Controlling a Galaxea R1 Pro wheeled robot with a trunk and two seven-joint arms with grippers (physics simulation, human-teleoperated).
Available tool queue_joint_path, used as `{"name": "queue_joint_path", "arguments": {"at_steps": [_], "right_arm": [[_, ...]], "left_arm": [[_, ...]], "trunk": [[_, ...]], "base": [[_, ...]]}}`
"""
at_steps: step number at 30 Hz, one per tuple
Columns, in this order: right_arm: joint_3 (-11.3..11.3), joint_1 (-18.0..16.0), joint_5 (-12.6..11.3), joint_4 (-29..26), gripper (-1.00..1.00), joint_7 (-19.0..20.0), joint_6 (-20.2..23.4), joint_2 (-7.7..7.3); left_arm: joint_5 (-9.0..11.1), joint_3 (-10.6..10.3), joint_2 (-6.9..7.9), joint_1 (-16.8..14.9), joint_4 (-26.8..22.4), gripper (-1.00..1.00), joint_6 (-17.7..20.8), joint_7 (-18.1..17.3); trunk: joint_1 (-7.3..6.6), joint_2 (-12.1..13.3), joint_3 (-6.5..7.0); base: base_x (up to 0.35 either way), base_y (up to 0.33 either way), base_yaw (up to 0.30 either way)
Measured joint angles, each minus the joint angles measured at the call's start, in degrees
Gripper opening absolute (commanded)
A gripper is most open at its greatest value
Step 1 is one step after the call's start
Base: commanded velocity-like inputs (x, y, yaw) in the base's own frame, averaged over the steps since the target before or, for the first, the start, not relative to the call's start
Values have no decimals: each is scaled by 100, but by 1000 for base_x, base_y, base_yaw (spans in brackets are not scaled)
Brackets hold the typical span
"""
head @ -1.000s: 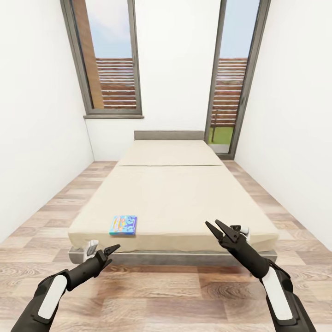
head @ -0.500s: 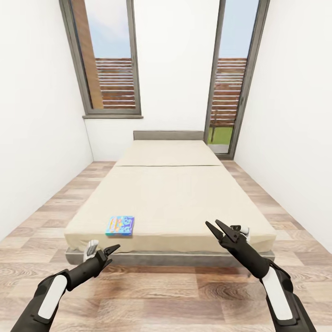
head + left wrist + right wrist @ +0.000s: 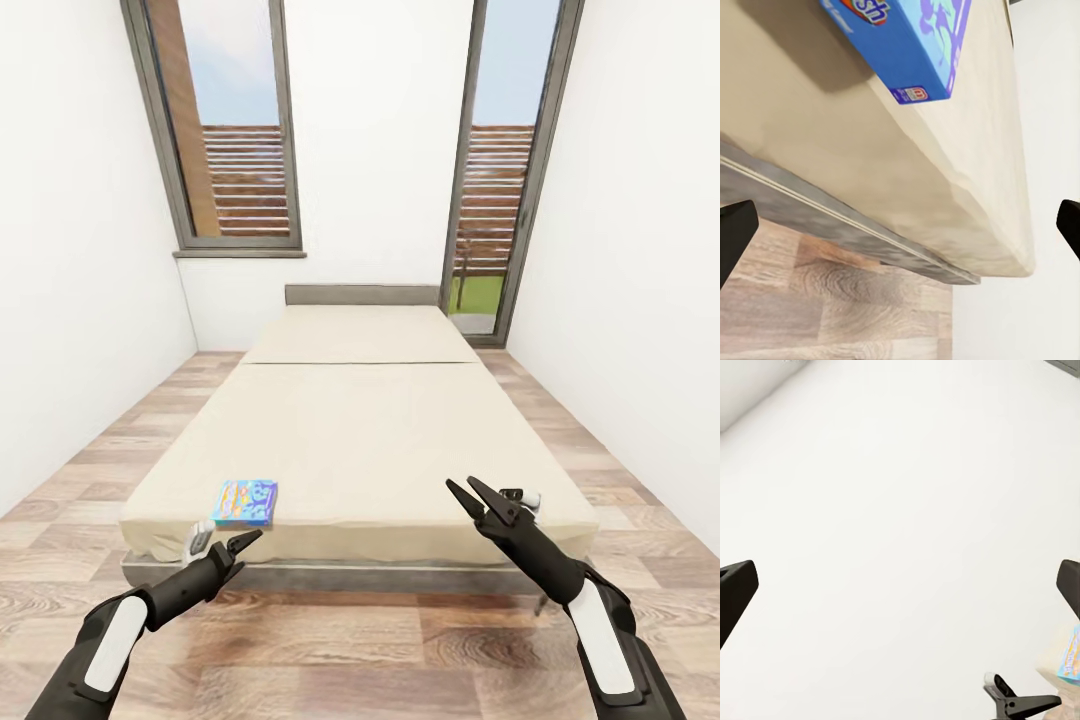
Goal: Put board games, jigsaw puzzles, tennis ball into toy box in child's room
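A small blue board game [image 3: 245,503] lies flat on the beige bed [image 3: 370,430], near its front left corner. My left gripper [image 3: 244,542] hovers open just below and in front of that corner, short of the box. In the left wrist view the board game [image 3: 915,37] rests on the mattress [image 3: 907,150] edge, past the open left gripper [image 3: 900,225]. My right gripper [image 3: 460,484] is open over the bed's front right part, holding nothing. The right wrist view looks past the open right gripper [image 3: 900,585] at white wall. The table, toy box, jigsaw puzzles and tennis ball are out of view.
Wood-plank floor [image 3: 330,640] runs in front of the bed and in strips along both its sides. White walls close in left and right. A tall window [image 3: 240,150] and a glass door [image 3: 495,200] stand behind the grey headboard [image 3: 362,294].
The whole view has shifted: the bed's front edge sits lower and wider, and the blue game has slid down-left in the picture. Both grippers hold the same pose.
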Motion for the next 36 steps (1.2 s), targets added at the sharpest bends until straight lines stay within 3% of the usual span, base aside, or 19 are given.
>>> {"name": "queue_joint_path", "arguments": {"at_steps": [29, 36], "right_arm": [[21, 0, -3, -2, 100, -12, -104, -1], [87, 0, -24, -234, 100, -29, 47, -25]], "left_arm": [[-10, 3, -22, 0, 0, 100, 0, -2], [-10, 3, -22, 0, 0, 100, 0, -3]], "trunk": [[0, 0, 0], [0, 0, 0]], "base": [[22, -2, 0], [2, 0, 0]]}}
